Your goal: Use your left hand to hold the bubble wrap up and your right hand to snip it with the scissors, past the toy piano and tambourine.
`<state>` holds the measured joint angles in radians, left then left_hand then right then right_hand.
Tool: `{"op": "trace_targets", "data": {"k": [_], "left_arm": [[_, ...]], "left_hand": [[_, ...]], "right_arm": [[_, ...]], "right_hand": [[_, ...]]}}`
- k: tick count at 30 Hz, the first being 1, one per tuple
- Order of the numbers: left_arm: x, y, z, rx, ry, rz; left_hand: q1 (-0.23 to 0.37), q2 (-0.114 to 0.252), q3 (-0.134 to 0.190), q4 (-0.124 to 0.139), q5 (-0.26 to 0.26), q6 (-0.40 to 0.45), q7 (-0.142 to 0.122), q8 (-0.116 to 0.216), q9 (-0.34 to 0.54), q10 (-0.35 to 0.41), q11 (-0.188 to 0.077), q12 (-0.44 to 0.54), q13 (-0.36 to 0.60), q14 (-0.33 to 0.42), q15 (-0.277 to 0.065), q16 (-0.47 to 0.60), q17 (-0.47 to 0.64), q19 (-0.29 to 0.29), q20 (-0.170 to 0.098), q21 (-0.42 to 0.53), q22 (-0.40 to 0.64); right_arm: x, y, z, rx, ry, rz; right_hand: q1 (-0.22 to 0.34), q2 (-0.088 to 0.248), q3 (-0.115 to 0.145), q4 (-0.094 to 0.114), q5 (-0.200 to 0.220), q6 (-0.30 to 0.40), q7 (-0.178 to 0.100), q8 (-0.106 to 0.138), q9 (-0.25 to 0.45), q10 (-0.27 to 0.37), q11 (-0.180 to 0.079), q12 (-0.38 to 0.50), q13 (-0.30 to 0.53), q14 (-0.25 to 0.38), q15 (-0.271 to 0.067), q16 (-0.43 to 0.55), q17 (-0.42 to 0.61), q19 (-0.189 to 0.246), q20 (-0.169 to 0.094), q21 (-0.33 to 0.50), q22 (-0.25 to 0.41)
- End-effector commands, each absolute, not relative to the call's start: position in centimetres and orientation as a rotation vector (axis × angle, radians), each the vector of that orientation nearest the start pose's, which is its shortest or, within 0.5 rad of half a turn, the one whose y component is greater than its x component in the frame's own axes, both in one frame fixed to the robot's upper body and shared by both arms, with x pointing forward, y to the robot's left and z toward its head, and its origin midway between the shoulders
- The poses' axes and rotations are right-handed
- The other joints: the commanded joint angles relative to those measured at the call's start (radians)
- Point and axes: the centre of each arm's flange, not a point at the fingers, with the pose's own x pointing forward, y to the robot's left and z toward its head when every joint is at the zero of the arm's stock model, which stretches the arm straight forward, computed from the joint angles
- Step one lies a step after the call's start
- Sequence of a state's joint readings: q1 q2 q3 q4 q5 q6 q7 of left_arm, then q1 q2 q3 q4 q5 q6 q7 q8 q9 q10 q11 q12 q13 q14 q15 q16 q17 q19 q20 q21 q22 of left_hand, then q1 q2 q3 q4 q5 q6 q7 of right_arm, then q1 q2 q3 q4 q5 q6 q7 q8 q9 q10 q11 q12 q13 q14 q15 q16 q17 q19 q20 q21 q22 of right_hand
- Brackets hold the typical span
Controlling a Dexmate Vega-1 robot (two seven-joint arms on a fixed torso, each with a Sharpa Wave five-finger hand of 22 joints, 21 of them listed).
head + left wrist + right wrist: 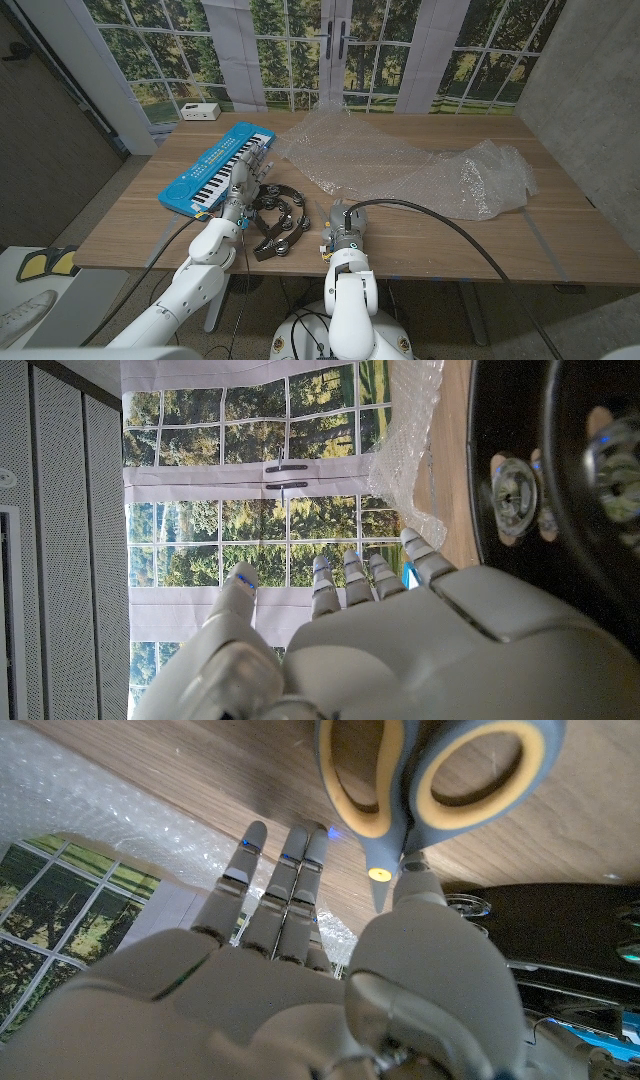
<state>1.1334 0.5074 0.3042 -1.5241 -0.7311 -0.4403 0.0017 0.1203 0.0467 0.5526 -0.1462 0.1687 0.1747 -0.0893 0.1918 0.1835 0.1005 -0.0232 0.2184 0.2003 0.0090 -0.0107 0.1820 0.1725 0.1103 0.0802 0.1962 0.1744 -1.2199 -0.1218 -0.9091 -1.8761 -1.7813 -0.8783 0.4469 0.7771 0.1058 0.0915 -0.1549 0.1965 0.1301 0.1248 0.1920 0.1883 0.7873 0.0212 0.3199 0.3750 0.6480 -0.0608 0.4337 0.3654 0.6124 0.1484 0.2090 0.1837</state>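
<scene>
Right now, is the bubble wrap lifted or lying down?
Lying down: the bubble wrap sprawls crumpled on the table, neither hand holding it.

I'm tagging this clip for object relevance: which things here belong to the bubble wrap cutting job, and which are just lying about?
For the job: bubble wrap; scissors; left hand; right hand.

Lying about: toy piano; tambourine; small white box at the table's far corner.

You worked in a test room: the forest backdrop (400, 50) behind the wooden table (450, 240) was only a picture.
</scene>
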Motion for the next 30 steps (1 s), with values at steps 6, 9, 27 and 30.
{"op": "trace_targets", "data": {"k": [6,9,27,30], "left_arm": [[58.39,27.83,-9.52,-0.218,-0.652,-0.228],[58.43,27.76,-9.48,-0.216,-0.653,-0.232],[57.82,28.0,-9.93,-0.223,-0.652,-0.223],[57.76,28.04,-10.0,-0.224,-0.654,-0.221]], "left_hand": [[0.003,-0.001,-0.004,0.002,0.006,0.002,-0.002,-0.002,0.003,-0.001,0.001,-0.001,0.0,-0.003,-0.002,0.0,0.003,-0.005,0.003,-0.001,0.003],[0.003,-0.001,-0.004,0.002,0.006,0.003,-0.002,-0.001,0.003,0.0,0.003,0.0,0.0,-0.003,-0.003,0.0,0.003,-0.005,0.003,-0.001,0.003],[0.002,-0.001,-0.004,0.002,0.006,0.001,-0.002,-0.002,0.003,-0.001,0.002,0.0,0.0,-0.005,-0.002,-0.001,0.003,-0.006,0.003,-0.001,0.003],[0.002,-0.001,-0.005,0.002,0.006,0.002,-0.002,-0.002,0.003,-0.002,0.0,-0.001,0.0,-0.005,-0.002,-0.001,0.003,-0.007,0.003,-0.001,0.003]], "right_arm": [[45.94,0.28,-14.48,-1.572,-0.234,-0.182],[45.88,0.31,-14.56,-1.57,-0.238,-0.171],[45.91,0.37,-14.96,-1.556,-0.245,-0.104],[45.95,0.38,-15.02,-1.555,-0.245,-0.098]], "right_hand": [[0.081,0.011,0.039,-0.022,0.023,-0.005,0.024,0.005,0.004,-0.013,-0.016,0.021,0.029,-0.008,-0.044,0.003,0.008,-0.01,-0.016,0.002,0.005],[0.099,0.008,0.046,-0.025,0.029,-0.008,0.02,0.004,0.004,-0.02,-0.019,0.023,0.037,-0.015,-0.05,0.001,0.01,-0.017,-0.016,0.001,0.005],[0.218,0.002,0.095,-0.028,0.074,-0.013,0.01,0.004,0.005,-0.05,-0.043,0.051,0.094,-0.065,-0.059,-0.012,0.03,-0.056,-0.011,-0.003,0.005],[0.254,0.005,0.111,-0.029,0.094,-0.029,0.015,-0.001,0.006,-0.063,-0.039,0.065,0.119,-0.084,-0.056,-0.021,0.035,-0.067,-0.003,-0.005,0.004]]}}
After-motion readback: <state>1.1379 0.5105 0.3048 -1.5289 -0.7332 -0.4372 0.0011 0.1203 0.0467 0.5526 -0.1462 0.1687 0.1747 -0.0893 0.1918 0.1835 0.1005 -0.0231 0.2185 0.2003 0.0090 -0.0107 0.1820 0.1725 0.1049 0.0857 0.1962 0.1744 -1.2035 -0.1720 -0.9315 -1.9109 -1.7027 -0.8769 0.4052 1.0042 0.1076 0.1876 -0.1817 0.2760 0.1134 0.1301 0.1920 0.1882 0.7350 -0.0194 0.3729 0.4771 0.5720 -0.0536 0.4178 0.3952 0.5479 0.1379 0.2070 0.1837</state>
